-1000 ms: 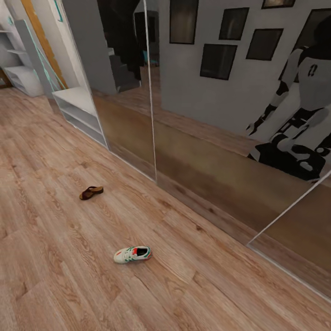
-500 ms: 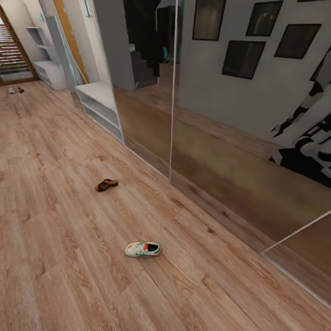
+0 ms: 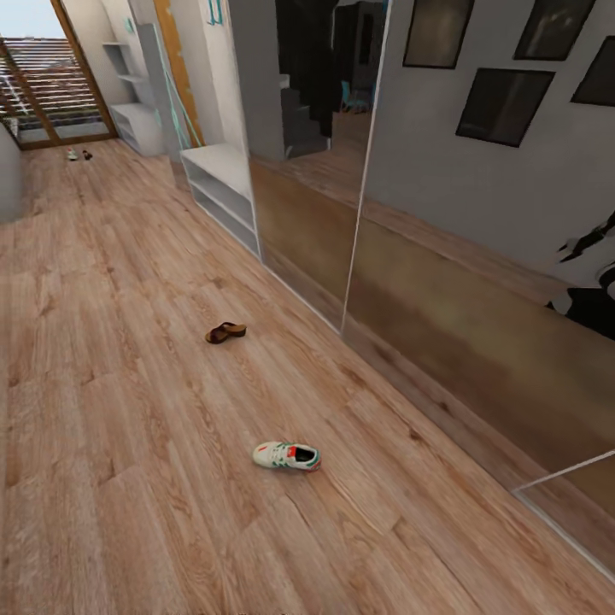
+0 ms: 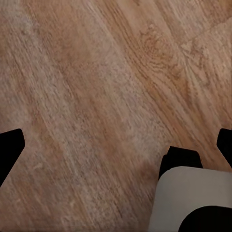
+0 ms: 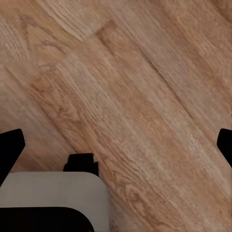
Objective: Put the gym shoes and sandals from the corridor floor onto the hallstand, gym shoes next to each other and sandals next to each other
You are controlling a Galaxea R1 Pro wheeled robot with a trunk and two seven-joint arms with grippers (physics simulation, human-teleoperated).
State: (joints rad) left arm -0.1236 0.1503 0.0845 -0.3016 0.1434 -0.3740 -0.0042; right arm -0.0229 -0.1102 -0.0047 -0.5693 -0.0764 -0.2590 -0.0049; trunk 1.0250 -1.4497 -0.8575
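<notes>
On the corridor floor (image 3: pixel 128 401), nearest the robot, one gym shoe (image 3: pixel 287 455) lies on its sole, white with green stripes and a red-orange patch; any brand mark is too small to read. Farther along lies a single brown sandal (image 3: pixel 225 332), well apart from the shoe. Far down the corridor, near the slatted doorway (image 3: pixel 47 85), two tiny items (image 3: pixel 79 155) sit close together, probably the other shoe and sandal, though too small to tell. All the footwear is loose on the planks, so none of the task looks done. The hallstand (image 3: pixel 222 184) stands against the wall beside the mirrored wardrobe doors (image 3: pixel 427 256), its shelves bare. Dark frames (image 3: pixel 502 102) show in the mirror; no writing is legible anywhere. Both wrist views look down at bare planks, with the left gripper (image 4: pixel 116 145) and the right gripper (image 5: pixel 116 145) spread wide, holding nothing, presumably ready while the robot approaches.
</notes>
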